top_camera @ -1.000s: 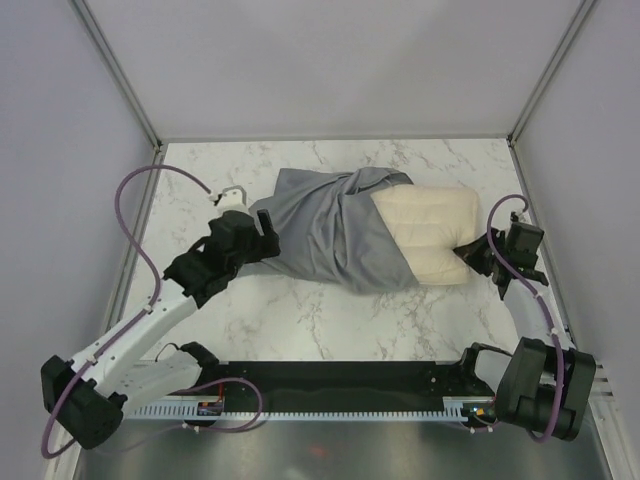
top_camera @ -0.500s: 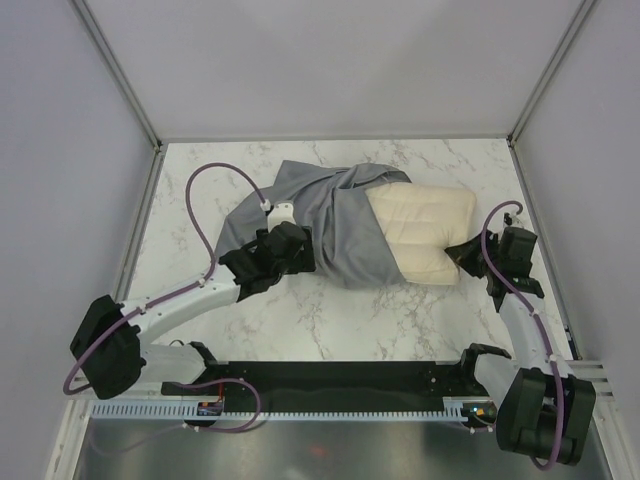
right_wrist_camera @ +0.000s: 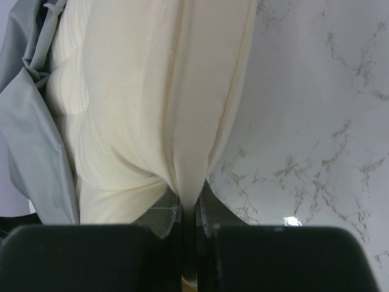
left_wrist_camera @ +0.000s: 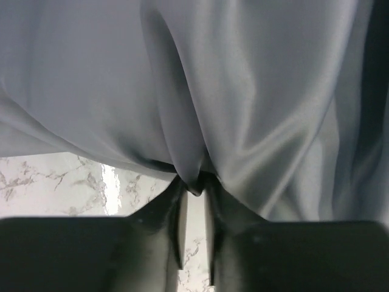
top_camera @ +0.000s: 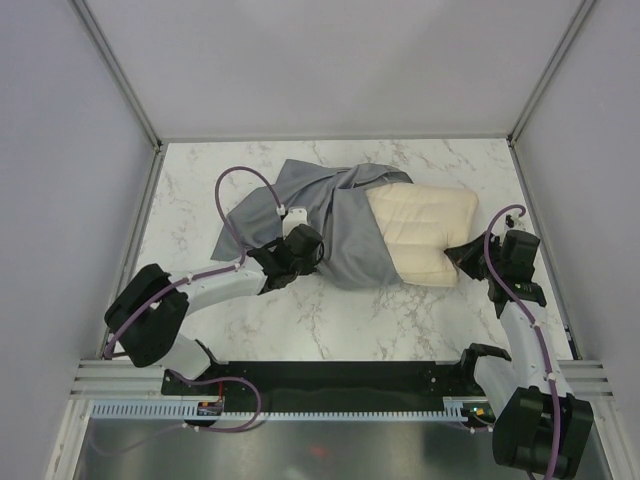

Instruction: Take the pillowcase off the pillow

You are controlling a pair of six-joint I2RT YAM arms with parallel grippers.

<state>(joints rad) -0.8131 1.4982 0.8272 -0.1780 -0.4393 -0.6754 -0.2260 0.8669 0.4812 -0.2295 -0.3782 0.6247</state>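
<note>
Across mid-frame the pillow (top_camera: 420, 232) lies lengthwise left to right. The right tool (right_wrist_camera: 187, 204) clamps its bare right end, while the left tool (left_wrist_camera: 193, 185) pinches a pillowcase (top_camera: 335, 215) fold, so the pull likely goes leftward.

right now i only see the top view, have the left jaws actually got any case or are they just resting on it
Observer: The left wrist view shows a fold of the case pinched between the tips of the left jaws.
Operator: ok and what are the right jaws on
Observer: In the right wrist view they are shut on the pillow, gripping its edge.
Operator: any case caught in there
Observer: No. The grey cloth sits off to the left in that view, apart from the right jaws.
</note>
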